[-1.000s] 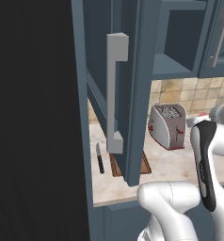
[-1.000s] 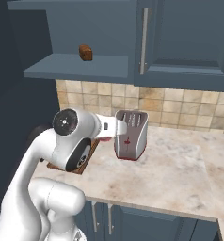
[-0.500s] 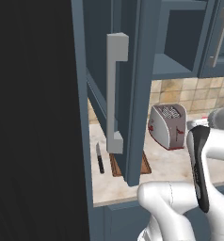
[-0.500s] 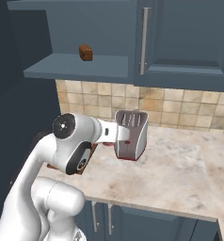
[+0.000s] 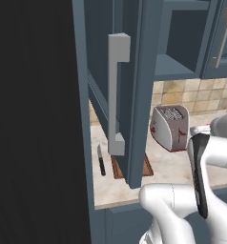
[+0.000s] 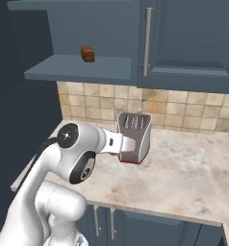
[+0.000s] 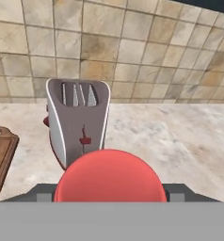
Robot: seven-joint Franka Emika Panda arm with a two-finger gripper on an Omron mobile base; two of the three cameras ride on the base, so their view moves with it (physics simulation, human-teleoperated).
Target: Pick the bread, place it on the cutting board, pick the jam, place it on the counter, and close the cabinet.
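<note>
The jam [image 7: 109, 175], a red jar with its round lid toward the hand camera, sits between the two dark fingers of my gripper [image 7: 109, 194], which is shut on it above the counter [image 7: 184, 136]. In the right base view the gripper [image 6: 120, 144] is held right in front of the toaster. The bread [image 6: 87, 53] lies on the shelf of the open cabinet [image 6: 78, 67]. The cabinet door [image 5: 140, 95] stands swung out, with its long grey handle [image 5: 117, 95]. The cutting board [image 5: 148, 166] lies on the counter below, partly hidden by the door; its corner [image 7: 1, 155] shows left of the toaster.
A silver toaster [image 6: 133, 137] stands on the counter against the tiled wall, just behind the jar. A black-handled knife [image 5: 101, 160] lies left of the board. A closed upper cabinet [image 6: 184, 38] hangs to the right, with bare counter [image 6: 179, 178] below it.
The arm has sunk and swung a little to the right with the jar, nearer to the toaster and the counter. Bread, door and board have not moved.
</note>
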